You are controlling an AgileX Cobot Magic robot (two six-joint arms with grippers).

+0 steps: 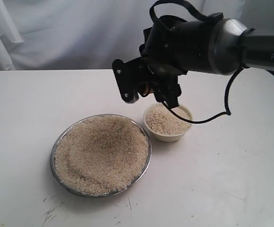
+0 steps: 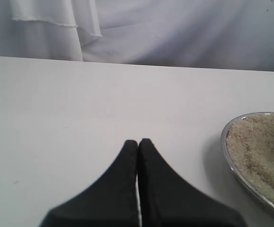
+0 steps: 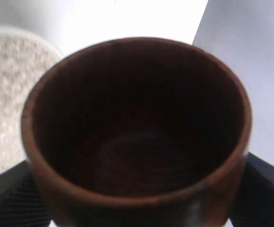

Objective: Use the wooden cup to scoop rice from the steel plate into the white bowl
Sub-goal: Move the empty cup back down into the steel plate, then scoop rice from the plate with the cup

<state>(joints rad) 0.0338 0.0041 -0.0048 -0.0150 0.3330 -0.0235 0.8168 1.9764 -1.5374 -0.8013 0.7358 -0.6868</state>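
The steel plate (image 1: 147, 142) sits at the table's front centre, heaped with rice (image 1: 101, 153). To its right, the white bowl (image 1: 170, 136) holds more rice (image 1: 165, 120). My right gripper (image 1: 151, 90) hangs well above and behind the bowl. In the right wrist view it (image 3: 137, 201) is shut on the wooden cup (image 3: 137, 118). The cup's dark inside is empty and faces the camera, with the bowl's rice (image 3: 9, 94) beside it. My left gripper (image 2: 137, 142) is shut on nothing, high over bare table, with the plate's rim (image 2: 225, 146) to one side.
White cloth (image 1: 56, 33) hangs behind the table. A black cable (image 1: 222, 111) loops down from the right arm over the bowl's far side. Scuff marks (image 1: 51, 210) show on the tabletop near the front edge.
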